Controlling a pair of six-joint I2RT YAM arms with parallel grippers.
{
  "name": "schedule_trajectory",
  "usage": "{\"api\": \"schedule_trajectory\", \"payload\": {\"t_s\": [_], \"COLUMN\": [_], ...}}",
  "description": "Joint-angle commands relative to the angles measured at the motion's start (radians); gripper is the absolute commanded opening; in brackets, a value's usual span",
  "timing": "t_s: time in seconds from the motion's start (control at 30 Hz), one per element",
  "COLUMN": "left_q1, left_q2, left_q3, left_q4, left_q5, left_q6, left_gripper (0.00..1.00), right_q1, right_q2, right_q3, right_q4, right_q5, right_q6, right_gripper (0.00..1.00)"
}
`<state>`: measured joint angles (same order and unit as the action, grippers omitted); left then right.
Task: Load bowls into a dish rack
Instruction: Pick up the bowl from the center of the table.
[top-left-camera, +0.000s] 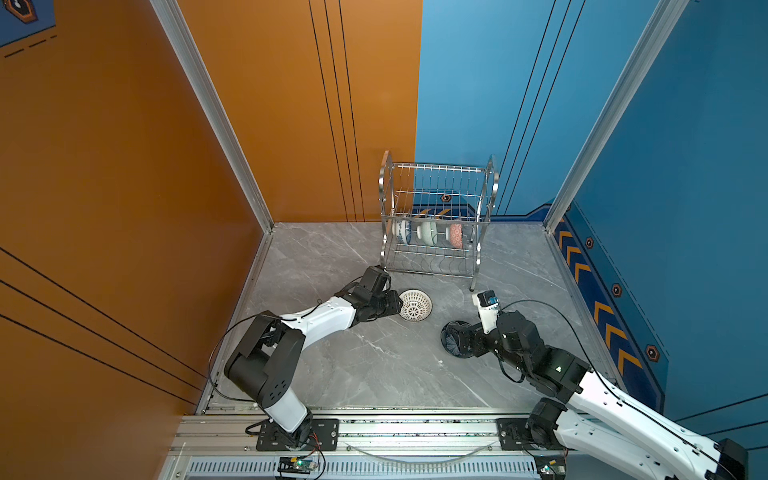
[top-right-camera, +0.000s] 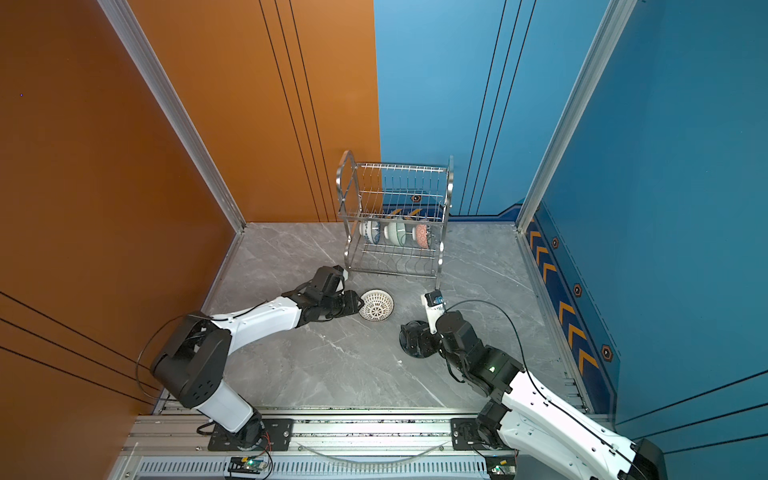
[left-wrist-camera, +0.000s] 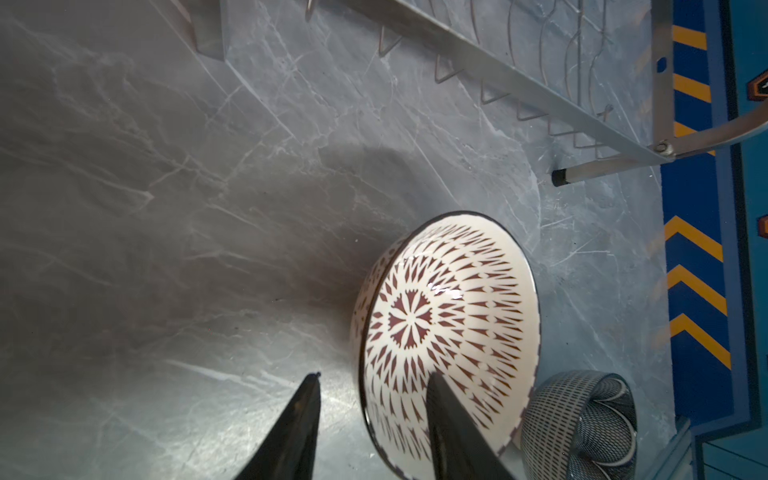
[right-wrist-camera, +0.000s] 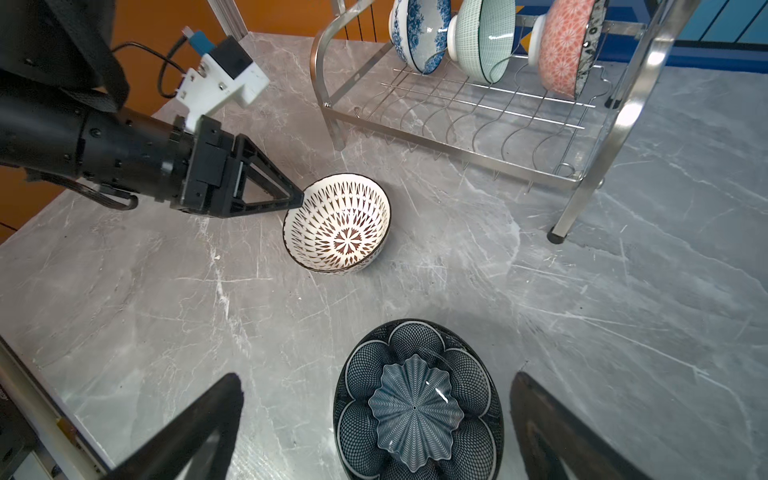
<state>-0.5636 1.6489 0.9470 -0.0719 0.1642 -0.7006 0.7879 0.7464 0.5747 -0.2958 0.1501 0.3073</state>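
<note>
Left gripper (left-wrist-camera: 374, 376) first: its jaws stand part-way apart and straddle the rim of the white lattice-patterned bowl (left-wrist-camera: 449, 307). One finger (left-wrist-camera: 451, 419) is inside over the pattern, the other is outside with a sliver of grey marble table (top-left-camera: 374, 365) between it and the wall, so I read that as a bracket, not a pinch. In both top views the gripper meets the bowl at its 9 o'clock edge, and the bowl sits on the table just in front of the rack, not touching it. Over to the right gripper (right-wrist-camera: 376, 377): jaws flung wide and empty, hanging above the dark navy petal-patterned bowl (right-wrist-camera: 417, 403), which rests mouth-up at about 4 o'clock from the lattice one, near it but apart. The dish rack (right-wrist-camera: 621, 124) stands toward 12 o'clock of both. Its lower shelf carries three bowls on edge: the blue-floral bowl (right-wrist-camera: 419, 33), the mint green bowl (right-wrist-camera: 482, 37) and the bowl with the reddish outside (right-wrist-camera: 561, 45). The upper shelf shows nothing in the top views. Here's the hinge: the lattice rim already lies between the left fingers, across their closing line, so a squeeze should take it. The bowl is round, so no long axis to fuss over. The left arm is plainly nearer this bowl, the right nearer the navy one, and the carry for either runs toward 12 o'clock.
</note>
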Motion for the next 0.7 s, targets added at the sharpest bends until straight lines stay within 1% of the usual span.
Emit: {"api": "schedule_trajectory", "payload": {"t_s": [0.0,0.13,0.23,0.3,0.33,0.47,0.57,0.67], "left_q1": [-0.009,-0.018,-0.021,-0.022,-0.022,-0.035,-0.039,-0.041], "left_q2": [0.03,0.059,0.079,0.092,0.098,0.11,0.116,0.114], "left_q3": [0.046,0.075,0.076,0.076,0.109,0.134,0.147,0.159], "left_q4": [-0.006,-0.033,-0.041,-0.051,-0.058,-0.101,-0.108,-0.161], "left_q5": [-0.005,-0.019,-0.025,-0.023,-0.021,-0.042,-0.039,-0.042], "left_q6": [0.023,0.039,0.051,0.057,0.062,0.087,0.097,0.111], "left_gripper": [0.41,0.37,0.33,0.31,0.3,0.3,0.28,0.23], "right_q1": [0.036,0.083,0.084,0.085,0.089,0.101,0.108,0.122], "right_q2": [-0.013,-0.011,0.02,0.041,0.044,0.024,0.031,0.042], "right_q3": [-0.036,-0.061,-0.064,-0.053,-0.052,-0.07,-0.058,-0.032], "right_q4": [0.009,0.055,0.055,0.039,0.043,0.103,0.095,0.066], "right_q5": [0.059,0.116,0.178,0.172,0.167,0.114,0.09,0.084], "right_q6": [-0.042,-0.066,-0.031,-0.039,-0.042,-0.091,-0.134,-0.166], "right_gripper": [1.0,1.0,1.0,1.0,1.0,1.0,0.99,0.94]}}
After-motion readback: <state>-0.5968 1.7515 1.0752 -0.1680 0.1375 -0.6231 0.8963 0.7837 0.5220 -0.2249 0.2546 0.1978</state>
